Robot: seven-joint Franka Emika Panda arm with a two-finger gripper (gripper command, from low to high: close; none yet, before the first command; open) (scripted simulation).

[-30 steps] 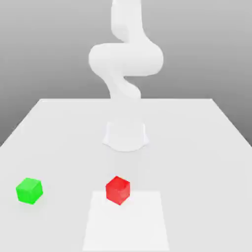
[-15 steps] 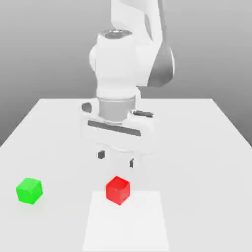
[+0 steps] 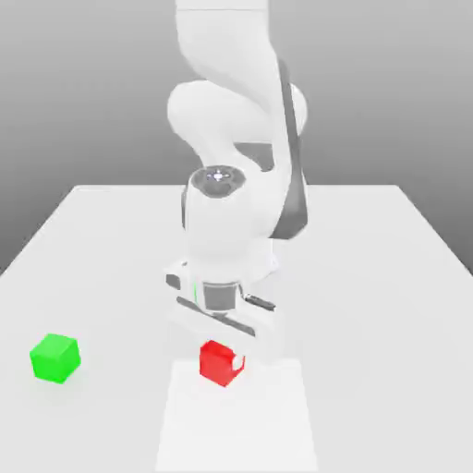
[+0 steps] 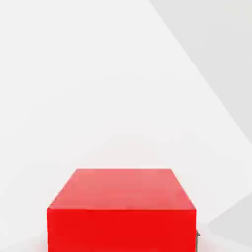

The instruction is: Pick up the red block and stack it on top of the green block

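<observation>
Tool (image 3: 222, 355) sits low over the counter (image 3: 369, 277), closed around the red block (image 3: 218, 362); the white hand body covers the block's top and far side in the exterior view, so only the near faces of the block show beneath it. Whether the block rests on the counter or is just off it cannot be told. The block lies at the far edge of a paler square patch (image 3: 236, 420) on the counter, near that patch's corner on the exterior view's left. The arm (image 3: 231, 120) rises behind the block, bent over it from its base further back on the counter.

The green block (image 3: 54, 357) stands alone on the counter, well apart from the red block, toward the exterior view's left and about level with it. Nothing touches it.

From the hand view the red block (image 4: 122, 209) appears close up, its top face and one side showing, with pale counter (image 4: 98, 74) beyond it.
</observation>
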